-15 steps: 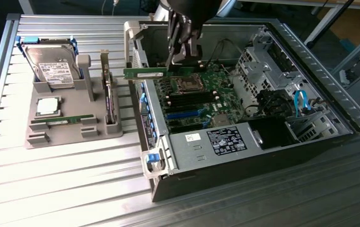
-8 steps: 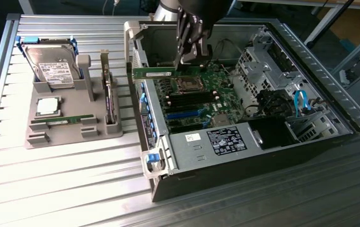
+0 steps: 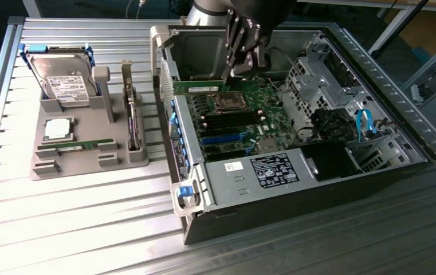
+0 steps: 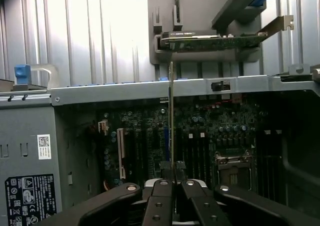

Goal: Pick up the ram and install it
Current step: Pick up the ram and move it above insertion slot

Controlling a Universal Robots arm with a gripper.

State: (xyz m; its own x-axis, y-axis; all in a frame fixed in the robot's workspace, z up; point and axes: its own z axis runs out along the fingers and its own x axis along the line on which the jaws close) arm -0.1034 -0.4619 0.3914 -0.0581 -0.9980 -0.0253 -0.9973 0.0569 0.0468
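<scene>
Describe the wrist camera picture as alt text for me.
The robot's hand is shut on a thin memory stick, seen edge-on, over the circuit board inside an open computer case. Past the case, a grey holder carries a card.

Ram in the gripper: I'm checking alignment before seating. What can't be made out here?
- Wrist view: the ram shows edge-on, so its faces are hidden; the gripper covers its held end.
- Exterior view: the gripper hides the held part of the ram and the part of the case behind it.
</scene>
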